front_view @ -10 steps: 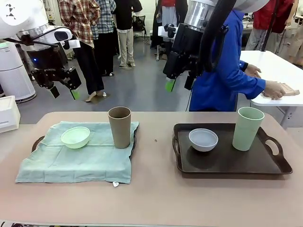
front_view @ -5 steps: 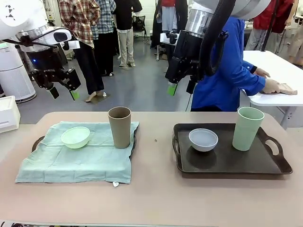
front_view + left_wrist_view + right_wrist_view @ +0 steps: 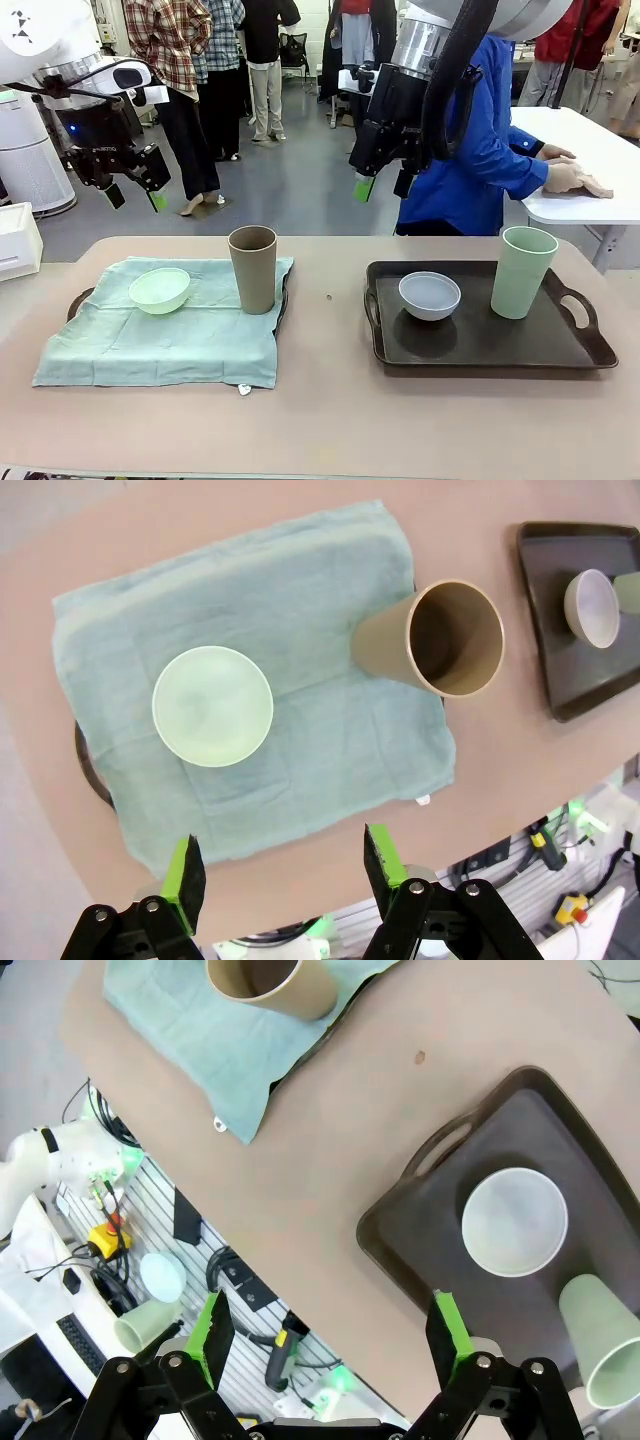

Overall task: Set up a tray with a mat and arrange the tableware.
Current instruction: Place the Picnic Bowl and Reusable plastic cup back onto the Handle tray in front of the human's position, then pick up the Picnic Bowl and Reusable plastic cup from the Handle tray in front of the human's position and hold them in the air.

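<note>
On the table's left, a pale green mat (image 3: 170,335) (image 3: 270,680) (image 3: 200,1030) covers a dark tray whose handle (image 3: 78,300) peeks out. A mint green bowl (image 3: 159,290) (image 3: 211,705) and a brown cup (image 3: 253,268) (image 3: 440,640) (image 3: 265,985) stand on the mat. A second dark tray (image 3: 560,350) (image 3: 420,1230) on the right carries a pale blue-white bowl (image 3: 430,295) (image 3: 514,1221) and a pale green cup (image 3: 523,271) (image 3: 600,1345). My left gripper (image 3: 133,194) (image 3: 285,865) hangs open high above the table's left side. High over the middle, my right gripper (image 3: 380,183) (image 3: 330,1330) is open and holds nothing.
A person in a blue jacket (image 3: 480,150) stands behind the table with hands on a white side table (image 3: 590,160). Other people stand farther back on the grey floor. A white box (image 3: 18,240) sits at the left edge. Bare tabletop (image 3: 330,420) lies in front of both trays.
My right arm barely moved. The person's hand moved along the side table. The tableware and my left arm stayed put.
</note>
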`<state>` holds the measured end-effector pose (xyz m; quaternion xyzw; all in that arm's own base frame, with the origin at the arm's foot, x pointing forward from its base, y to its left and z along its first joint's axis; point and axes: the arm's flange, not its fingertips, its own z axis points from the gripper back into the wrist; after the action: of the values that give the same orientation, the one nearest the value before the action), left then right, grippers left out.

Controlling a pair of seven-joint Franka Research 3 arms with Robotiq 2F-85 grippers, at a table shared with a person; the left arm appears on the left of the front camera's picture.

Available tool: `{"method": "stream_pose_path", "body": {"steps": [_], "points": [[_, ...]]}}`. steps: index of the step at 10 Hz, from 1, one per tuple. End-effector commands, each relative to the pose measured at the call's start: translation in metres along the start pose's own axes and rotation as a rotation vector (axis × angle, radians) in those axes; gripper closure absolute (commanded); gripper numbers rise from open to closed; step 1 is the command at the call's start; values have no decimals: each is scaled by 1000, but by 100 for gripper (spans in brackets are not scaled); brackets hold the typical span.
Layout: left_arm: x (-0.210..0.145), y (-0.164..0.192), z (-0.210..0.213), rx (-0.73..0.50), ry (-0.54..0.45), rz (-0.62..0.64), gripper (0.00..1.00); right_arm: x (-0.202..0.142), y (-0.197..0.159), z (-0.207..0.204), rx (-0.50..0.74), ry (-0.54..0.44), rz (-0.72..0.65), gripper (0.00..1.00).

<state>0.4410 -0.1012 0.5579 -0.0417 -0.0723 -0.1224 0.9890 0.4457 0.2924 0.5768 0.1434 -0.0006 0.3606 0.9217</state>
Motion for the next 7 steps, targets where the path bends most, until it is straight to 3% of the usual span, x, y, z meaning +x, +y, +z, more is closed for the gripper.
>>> {"method": "stream_pose_path", "body": {"steps": [1, 7], "points": [[-3, 2, 0, -16, -5, -17, 17, -3, -1, -1, -11, 1, -1, 0], [-3, 2, 0, -16, -5, -17, 17, -3, -1, -1, -11, 1, -1, 0]]}}
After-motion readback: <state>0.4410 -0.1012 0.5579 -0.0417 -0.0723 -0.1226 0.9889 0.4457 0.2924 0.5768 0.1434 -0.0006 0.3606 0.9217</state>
